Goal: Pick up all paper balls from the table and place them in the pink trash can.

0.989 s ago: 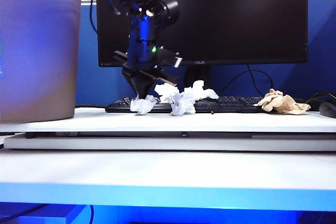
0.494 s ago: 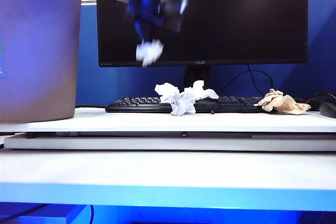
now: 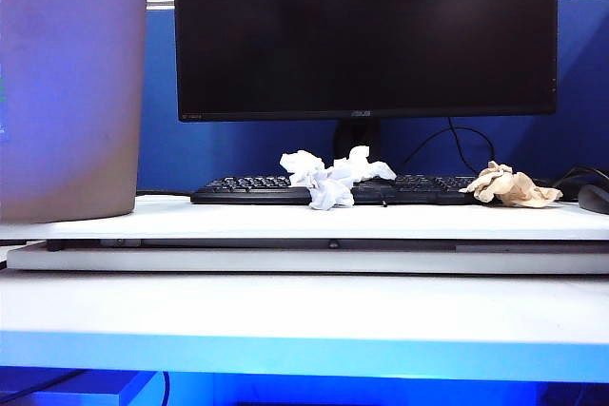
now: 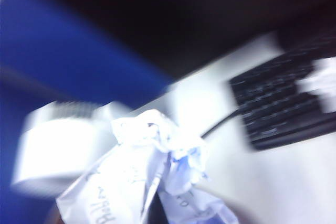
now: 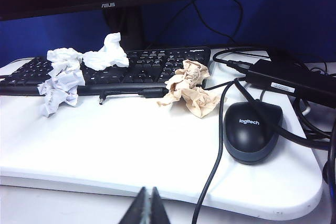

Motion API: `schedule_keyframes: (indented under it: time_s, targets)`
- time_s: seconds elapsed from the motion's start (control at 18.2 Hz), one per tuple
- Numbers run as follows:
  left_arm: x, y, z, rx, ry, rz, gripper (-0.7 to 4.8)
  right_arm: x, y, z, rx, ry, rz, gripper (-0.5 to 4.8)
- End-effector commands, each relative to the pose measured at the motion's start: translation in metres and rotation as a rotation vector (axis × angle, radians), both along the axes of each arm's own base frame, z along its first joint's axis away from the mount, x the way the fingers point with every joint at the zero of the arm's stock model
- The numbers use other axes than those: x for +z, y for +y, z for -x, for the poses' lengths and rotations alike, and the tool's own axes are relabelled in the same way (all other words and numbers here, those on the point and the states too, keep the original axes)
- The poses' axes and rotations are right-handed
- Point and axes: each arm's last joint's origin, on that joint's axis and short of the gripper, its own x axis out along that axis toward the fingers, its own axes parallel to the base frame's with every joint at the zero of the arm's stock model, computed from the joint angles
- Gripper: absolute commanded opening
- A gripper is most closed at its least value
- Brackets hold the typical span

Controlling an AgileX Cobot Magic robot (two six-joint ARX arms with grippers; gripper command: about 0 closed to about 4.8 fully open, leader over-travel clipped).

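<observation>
In the blurred left wrist view, my left gripper [image 4: 150,215] is shut on a white paper ball [image 4: 152,166] with handwriting on it, held high above the table [image 4: 273,182]. The paper hides its fingers. In the exterior view this gripper is above the frame. Three white paper balls [image 3: 330,187] [image 3: 303,164] [image 3: 366,166] lie by the keyboard, and a tan one [image 3: 509,185] lies to the right. The pink trash can [image 3: 67,92] stands at the left. My right gripper [image 5: 147,205] is shut and empty, low before the table's front edge, well short of the tan ball [image 5: 191,87].
A black keyboard [image 3: 257,189] lies under a large black monitor [image 3: 366,35]. A black mouse [image 5: 252,129], a power brick [image 5: 294,80] and cables [image 5: 210,171] crowd the right end of the white board [image 3: 285,221].
My left gripper rose from the table beside the keyboard with a white paper ball and left the exterior view through the top. The other balls and the right arm have not moved.
</observation>
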Motion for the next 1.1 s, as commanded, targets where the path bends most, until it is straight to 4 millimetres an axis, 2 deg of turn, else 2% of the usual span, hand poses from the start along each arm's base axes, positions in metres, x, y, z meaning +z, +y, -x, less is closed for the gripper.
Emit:
schedule_keyframes:
  time_s: [0.05, 0.27, 0.44, 0.49, 0.6, 0.71, 0.88, 0.93, 0.99, 1.1]
  targets:
    - [0.02, 0.037, 0.03, 0.084, 0.008, 0.051, -0.06, 0.0, 0.0, 0.0, 0.002, -0.015, -0.001, -0.04]
    - [0.036, 0.081, 0.041, 0.125, 0.008, 0.15, -0.06, 0.0, 0.0, 0.0, 0.001, -0.015, -0.001, -0.04]
    - [0.043, 0.099, 0.045, 0.152, -0.008, 0.185, -0.03, 0.001, 0.0, 0.0, 0.002, -0.015, -0.001, -0.04]
    - [0.043, 0.1, 0.045, 0.158, -0.01, 0.173, 0.36, 0.0, 0.0, 0.0, 0.002, -0.015, -0.001, -0.04]
    - [0.043, 0.1, 0.045, 0.152, -0.006, 0.161, 1.72, 0.001, 0.0, 0.0, 0.002, -0.015, -0.001, -0.04]
    - [0.043, 0.1, 0.045, 0.151, -0.006, 0.161, 2.45, 0.001, 0.0, 0.0, 0.002, -0.015, -0.001, -0.04]
    - [0.043, 0.1, 0.044, 0.155, -0.01, 0.173, 2.48, 0.0, 0.0, 0.0, 0.002, -0.015, -0.001, -0.04]
    - [0.044, 0.098, 0.043, 0.14, -0.026, 0.226, 2.48, 0.0, 0.0, 0.0, 0.002, -0.015, -0.001, -0.04]
    - [0.045, 0.095, 0.041, 0.063, -0.014, 0.296, 2.48, 0.0, 0.0, 0.0, 0.003, -0.015, -0.001, -0.04]
    - [0.044, 0.079, 0.034, -0.275, 0.082, 0.487, 2.47, 0.0, 0.0, 0.0, 0.002, -0.015, -0.001, -0.04]
